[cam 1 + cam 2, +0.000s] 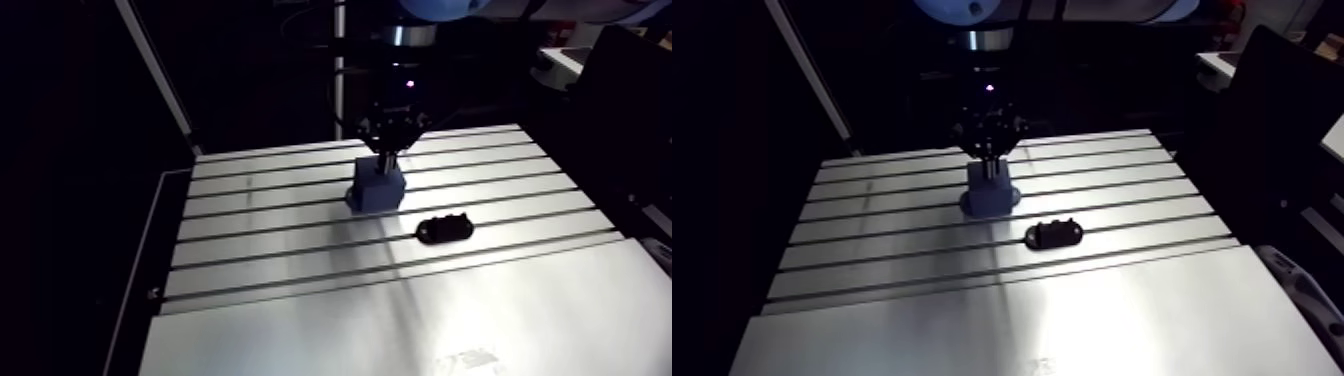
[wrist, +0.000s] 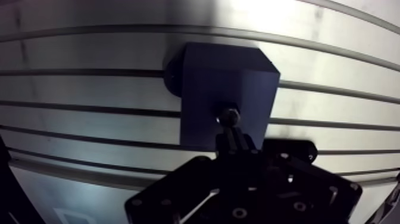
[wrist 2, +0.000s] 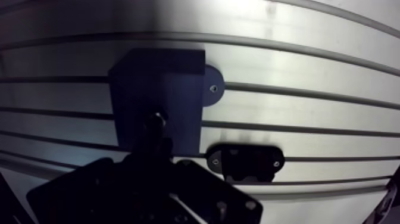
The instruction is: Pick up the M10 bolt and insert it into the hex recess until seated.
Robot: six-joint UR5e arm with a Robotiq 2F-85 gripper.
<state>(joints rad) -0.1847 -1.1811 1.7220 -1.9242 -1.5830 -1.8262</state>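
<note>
A dark blue block (image 1: 376, 188) stands on the slotted table (image 1: 400, 310), with a round foot showing at its side (image 3: 212, 86). My gripper (image 1: 392, 150) hangs straight over the block's top face. In the wrist view the gripper (image 2: 233, 142) is shut on the M10 bolt (image 2: 228, 114), a short dark bolt whose end sits at the block's top face (image 2: 226, 77). The hex recess itself is hidden under the bolt and the fingers. I cannot tell how deep the bolt sits.
A flat black oval holder (image 1: 443, 230) lies on the table just to the front right of the block, with two screws in it (image 3: 245, 162). The table's slots run left to right. Its dark left edge (image 1: 150, 290) drops off beside the rails.
</note>
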